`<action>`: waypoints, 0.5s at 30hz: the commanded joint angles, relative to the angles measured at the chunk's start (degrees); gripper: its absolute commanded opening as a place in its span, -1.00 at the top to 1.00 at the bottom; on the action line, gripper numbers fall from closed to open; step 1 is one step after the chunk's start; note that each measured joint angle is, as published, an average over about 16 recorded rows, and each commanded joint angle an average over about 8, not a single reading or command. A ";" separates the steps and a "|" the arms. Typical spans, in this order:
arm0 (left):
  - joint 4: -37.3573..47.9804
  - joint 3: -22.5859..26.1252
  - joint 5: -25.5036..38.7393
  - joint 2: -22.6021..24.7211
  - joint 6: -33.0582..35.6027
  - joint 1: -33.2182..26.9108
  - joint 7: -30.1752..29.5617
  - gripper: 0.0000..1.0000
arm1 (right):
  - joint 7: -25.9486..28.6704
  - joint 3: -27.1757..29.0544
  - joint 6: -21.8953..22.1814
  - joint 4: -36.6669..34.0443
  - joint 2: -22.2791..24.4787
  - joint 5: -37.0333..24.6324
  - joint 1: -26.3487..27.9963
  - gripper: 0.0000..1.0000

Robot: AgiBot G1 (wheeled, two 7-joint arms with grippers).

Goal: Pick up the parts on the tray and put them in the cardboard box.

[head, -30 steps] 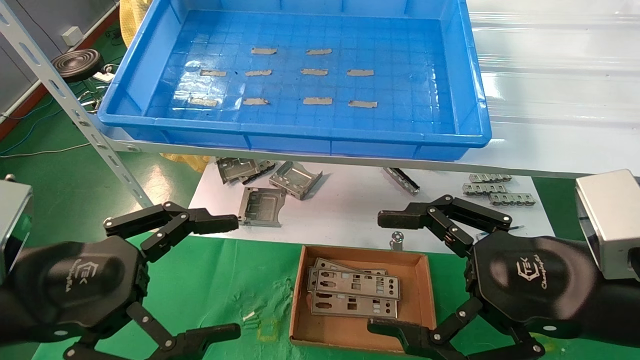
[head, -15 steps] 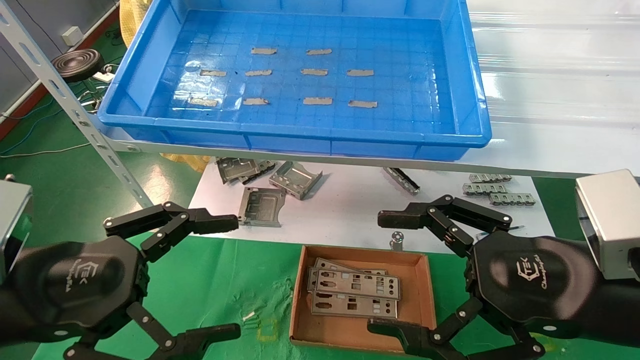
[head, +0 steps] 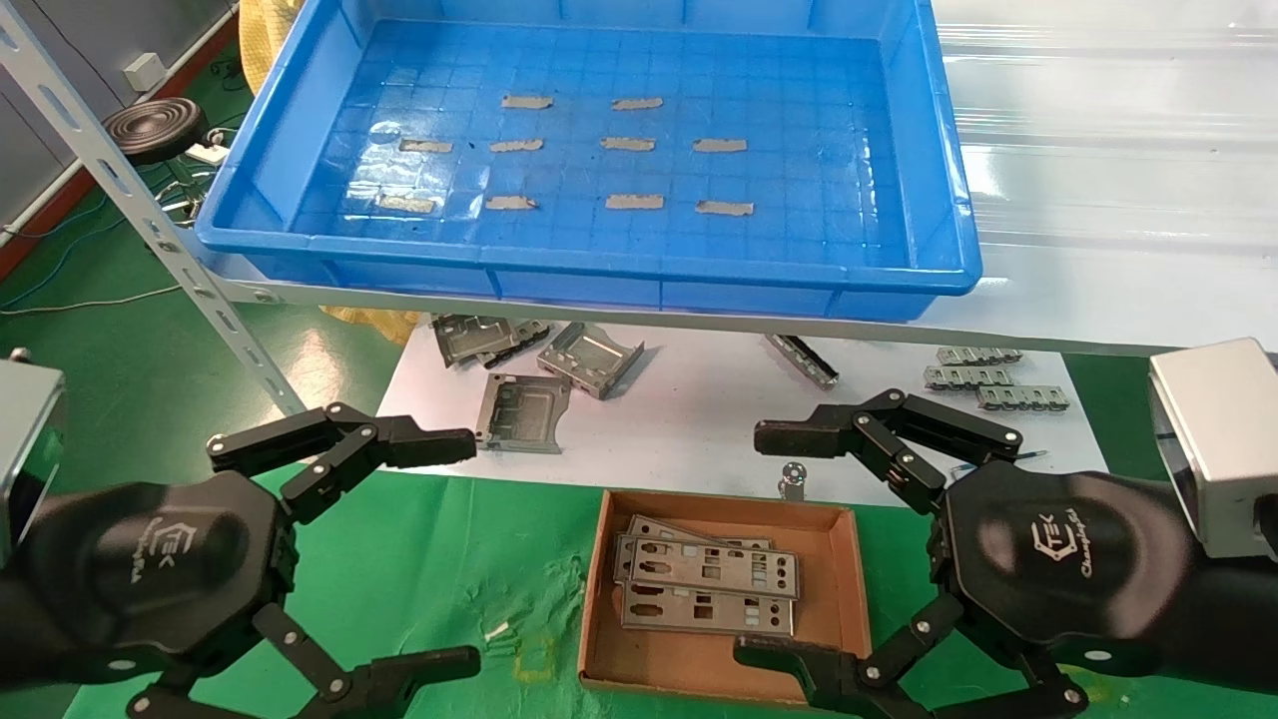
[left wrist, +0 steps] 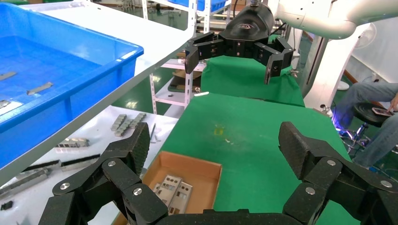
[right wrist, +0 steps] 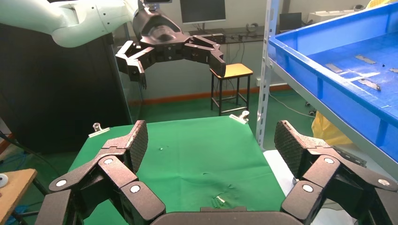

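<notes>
Blue tray (head: 939, 180) holds only tape strips; parts (head: 707, 584) lie in the cardboard box (head: 849, 589); left pincer (head: 439, 549) and right pincer (head: 779, 544) hover released; best simply retreat.

Glossy blue plastic tray (head: 939, 200) — matt brown cardboard box (head: 849, 589) — silvery metal parts (head: 709, 569)

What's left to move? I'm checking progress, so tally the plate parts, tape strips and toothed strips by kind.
parts in the cardboard box: 3
parts on the tray: 0
tape strips in the tray: 10
toothed strips on the white sheet: 3
Total: 16
</notes>
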 commanded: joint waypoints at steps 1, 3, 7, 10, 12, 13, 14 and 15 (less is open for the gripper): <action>0.00 0.00 0.00 0.00 0.00 0.00 0.00 -1.00 | 0.00 0.00 0.00 0.00 0.00 0.00 0.00 -1.00; 0.00 0.00 0.00 0.00 0.00 0.00 0.00 -1.00 | 0.00 0.00 0.00 0.00 0.00 0.00 0.00 -1.00; 0.00 0.00 0.00 0.00 0.00 0.00 0.00 -1.00 | 0.00 0.00 0.00 0.00 0.00 0.00 0.00 -1.00; 0.00 0.00 0.00 0.00 0.00 0.00 0.00 -1.00 | 0.00 0.00 0.00 0.00 0.00 0.00 0.00 -1.00; 0.00 0.00 0.00 0.00 0.00 0.00 0.00 -1.00 | 0.00 0.00 0.00 0.00 0.00 0.00 0.00 -1.00; 0.00 0.00 0.00 0.00 0.00 0.00 0.00 -1.00 | 0.00 0.00 0.00 0.00 0.00 0.00 0.00 -1.00; 0.00 0.00 0.00 0.00 0.00 0.00 0.00 -1.00 | 0.00 0.00 0.00 0.00 0.00 0.00 0.00 -1.00; 0.00 0.00 0.00 0.00 0.00 0.00 0.00 -1.00 | 0.00 0.00 0.00 0.00 0.00 0.00 0.00 -1.00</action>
